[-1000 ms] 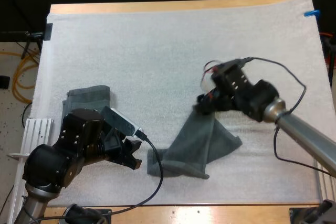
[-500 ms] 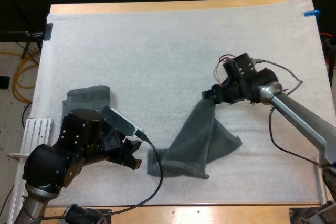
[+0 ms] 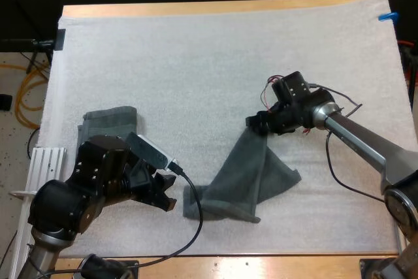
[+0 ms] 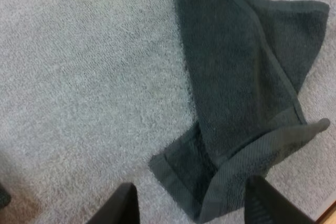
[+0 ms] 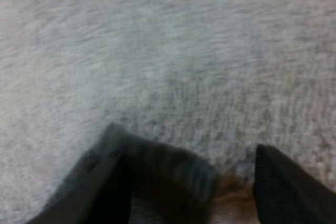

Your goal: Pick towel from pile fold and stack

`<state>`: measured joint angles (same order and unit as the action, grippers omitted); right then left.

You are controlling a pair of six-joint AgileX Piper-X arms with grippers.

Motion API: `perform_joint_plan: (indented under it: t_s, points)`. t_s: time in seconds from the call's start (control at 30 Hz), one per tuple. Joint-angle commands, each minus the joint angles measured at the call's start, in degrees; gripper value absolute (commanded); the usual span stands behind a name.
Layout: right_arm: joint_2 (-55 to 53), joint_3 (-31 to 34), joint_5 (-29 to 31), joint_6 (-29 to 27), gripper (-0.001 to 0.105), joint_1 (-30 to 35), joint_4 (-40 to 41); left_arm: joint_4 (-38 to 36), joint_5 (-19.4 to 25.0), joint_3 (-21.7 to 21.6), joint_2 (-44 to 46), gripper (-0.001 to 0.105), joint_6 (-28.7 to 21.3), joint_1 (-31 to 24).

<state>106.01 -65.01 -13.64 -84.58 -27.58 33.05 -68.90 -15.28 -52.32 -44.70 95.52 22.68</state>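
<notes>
Far left of mat [image 3: 196, 63]: folded towel [image 3: 111, 121], lying flat. Left gripper [image 3: 164, 195] hovers just right of it, fingers [image 4: 123, 208] spread, clear of cloth. Loose towel [image 3: 245, 178] lies mid-mat, one corner pointing away. Right gripper [image 3: 257, 124] at that corner, fingers apart, corner between them, unpinched.

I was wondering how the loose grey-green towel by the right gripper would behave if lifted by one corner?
Probably floppy: the towel lies in soft overlapping folds, so it would likely hang and drape. It looks thin, so probably light. Its terry surface on the fuzzy mat suggests it would drag rather than slide.
</notes>
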Motion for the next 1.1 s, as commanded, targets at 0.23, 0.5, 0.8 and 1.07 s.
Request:
perform_joint_plan:
  t_s: [0.23,0.5,0.8,1.07]
  points:
    - [1.9,-0.4,-7.7,3.5,0.032,0.1,-0.9,0.2,0.1,0.0,0.1,0.044,0.5,0.2]
    - [0.8,-1.9,-10.5,3.5,0.0,0.1,-1.0,0.2,0.1,0.0,0.1,0.044,0.5,0.2]
    - [-7.0,-12.9,-9.1,2.3,0.0,0.1,-1.5,0.2,0.1,0.0,0.1,0.044,0.5,0.2]
    - [-9.4,-28.5,-9.3,3.0,0.0,-1.5,-1.3,0.2,0.1,0.0,0.1,0.044,0.5,0.2]
